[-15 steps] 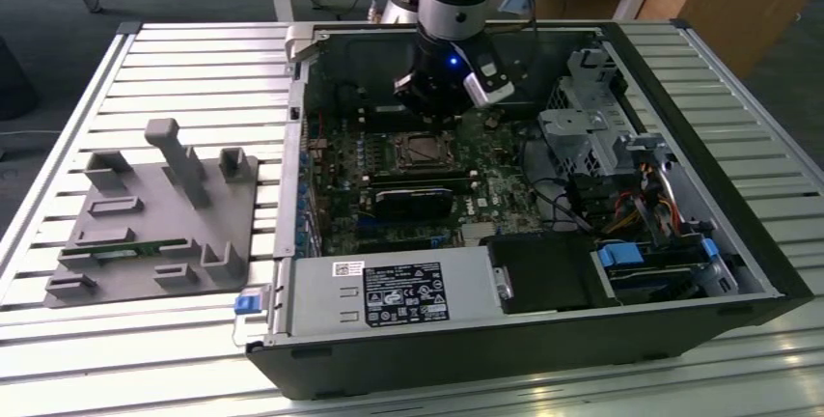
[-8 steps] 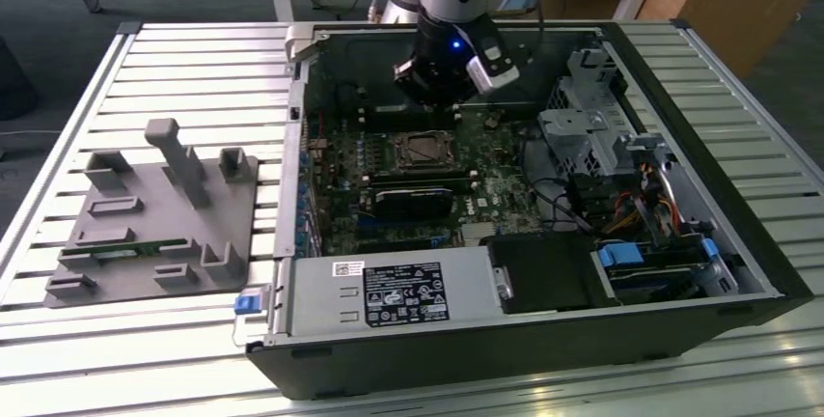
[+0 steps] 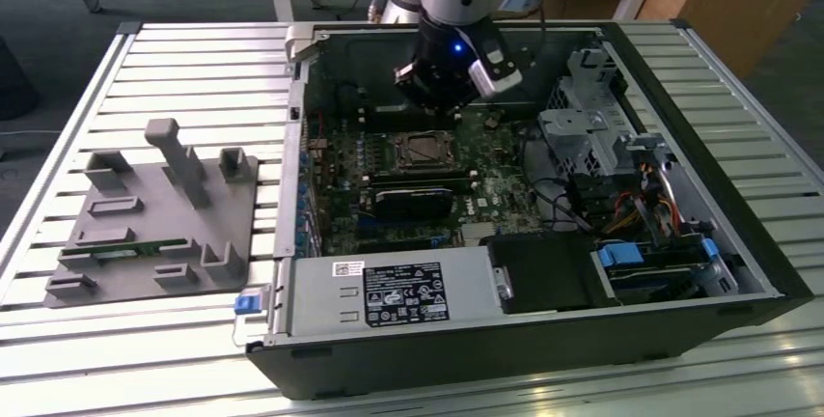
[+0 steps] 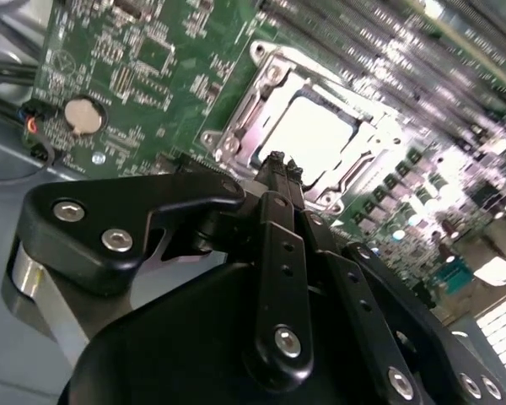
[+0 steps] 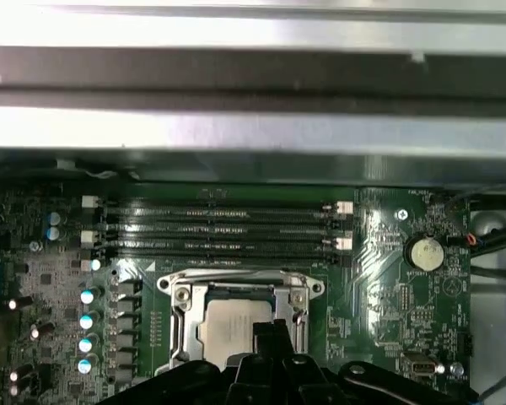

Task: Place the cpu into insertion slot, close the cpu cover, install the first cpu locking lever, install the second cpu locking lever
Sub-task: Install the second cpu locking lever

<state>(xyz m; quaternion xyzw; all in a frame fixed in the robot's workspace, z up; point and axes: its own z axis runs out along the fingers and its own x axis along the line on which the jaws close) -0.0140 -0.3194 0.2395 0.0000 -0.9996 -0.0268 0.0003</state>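
Claw [image 3: 438, 98] hanging at upper centre of the exterior view inside the open computer case [image 3: 721, 234], fingertips [image 4: 276, 164] together and holding nothing, just above the chip [image 5: 232, 331] seated in its socket [image 5: 181, 333] under the closed metal cover frame [image 4: 266, 72].

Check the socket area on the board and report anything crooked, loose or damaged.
Nothing stands out. The chip lies flat and square in the socket, the silver cover frame sits level around it, and the memory slots run straight. The gripper hangs just above the socket.
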